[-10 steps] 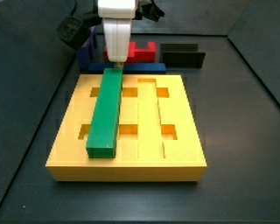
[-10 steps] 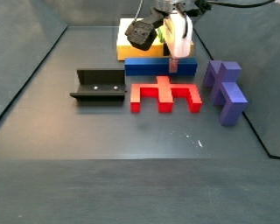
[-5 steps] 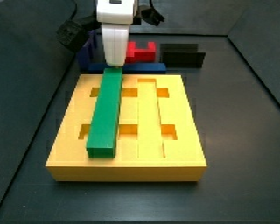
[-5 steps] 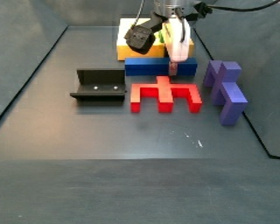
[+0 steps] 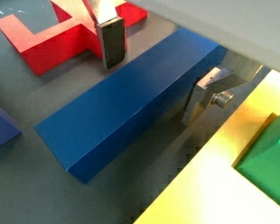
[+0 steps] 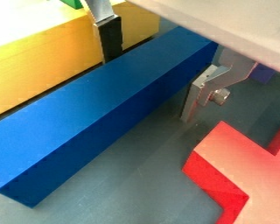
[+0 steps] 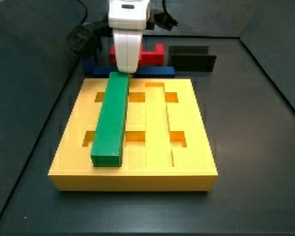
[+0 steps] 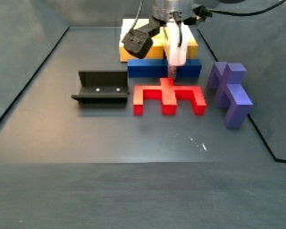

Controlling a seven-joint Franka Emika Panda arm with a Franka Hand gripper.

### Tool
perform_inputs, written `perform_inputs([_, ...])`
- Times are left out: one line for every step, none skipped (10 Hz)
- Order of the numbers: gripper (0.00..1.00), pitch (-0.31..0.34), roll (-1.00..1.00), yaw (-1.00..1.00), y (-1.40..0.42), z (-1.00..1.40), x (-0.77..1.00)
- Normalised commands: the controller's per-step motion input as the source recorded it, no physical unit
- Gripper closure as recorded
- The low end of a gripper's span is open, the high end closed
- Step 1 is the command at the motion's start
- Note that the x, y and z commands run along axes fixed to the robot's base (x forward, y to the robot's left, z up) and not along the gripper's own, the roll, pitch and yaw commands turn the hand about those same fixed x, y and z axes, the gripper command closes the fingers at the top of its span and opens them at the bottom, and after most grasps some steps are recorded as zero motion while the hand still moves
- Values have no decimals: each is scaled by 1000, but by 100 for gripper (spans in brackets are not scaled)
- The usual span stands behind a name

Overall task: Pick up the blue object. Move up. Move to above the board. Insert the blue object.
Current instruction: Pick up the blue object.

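The claw (image 8: 177, 66) has a white body, flat silver fingers (image 5: 205, 94) with dark pads, and black cables.

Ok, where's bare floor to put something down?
Widest free patch: the floor in front of the red piece and fixture. Crowded: the gripper straddles the blue object, wedged between the board and red piece, purple block beside them.

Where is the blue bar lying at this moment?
In a side view, the blue bar lies on the floor between the yellow board and the red piece. The open gripper straddles it, one finger on each long side.
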Motion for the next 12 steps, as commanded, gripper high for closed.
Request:
perform_inputs([0, 30, 1, -17, 0, 0, 0])
perform_inputs([0, 0, 0, 0, 0, 0, 0])
perform_inputs([100, 0, 0, 0, 0, 0, 0])
perform_inputs([100, 0, 0, 0, 0, 0, 0])
perform_inputs([100, 0, 0, 0, 0, 0, 0])
perform_inputs([100, 0, 0, 0, 0, 0, 0])
perform_inputs([100, 0, 0, 0, 0, 0, 0])
perform_inputs([100, 0, 0, 0, 0, 0, 0])
perform_inputs([100, 0, 0, 0, 0, 0, 0])
perform_inputs([100, 0, 0, 0, 0, 0, 0])
perform_inputs([100, 0, 0, 0, 0, 0, 0])
perform_inputs([100, 0, 0, 0, 0, 0, 0])
